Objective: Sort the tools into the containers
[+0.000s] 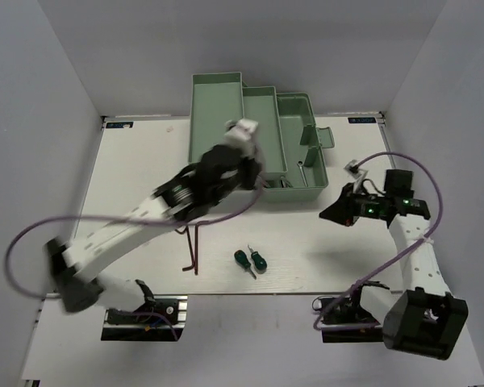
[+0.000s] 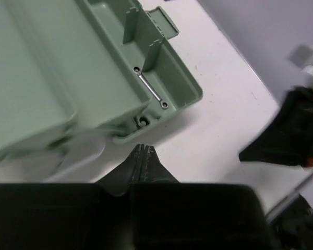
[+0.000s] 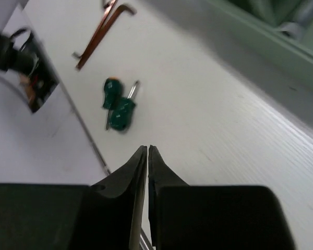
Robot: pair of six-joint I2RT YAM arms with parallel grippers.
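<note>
Table (image 1: 145,161): hex keys (image 1: 195,250) and screwdrivers (image 1: 250,260) lie loose, near side.
Toolbox (image 1: 226,89): wrench (image 2: 152,91) in right compartment.
Left gripper (image 2: 142,156): closed, empty.
Right gripper (image 3: 147,156): closed to a slit, empty.

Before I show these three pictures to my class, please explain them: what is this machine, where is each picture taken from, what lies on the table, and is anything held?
These are two robot arms bolted to the near edge of a white table. The wide picture looks down from above and behind them. The other two come from a camera on each wrist, so each shows its own gripper. The left gripper is shut and empty. It points toward a corner of the mint-green toolbox, where one silver wrench lies in a compartment. The right gripper is all but shut and empty too. It faces two green-handled screwdrivers and two bent hex keys lying on the table.
</note>
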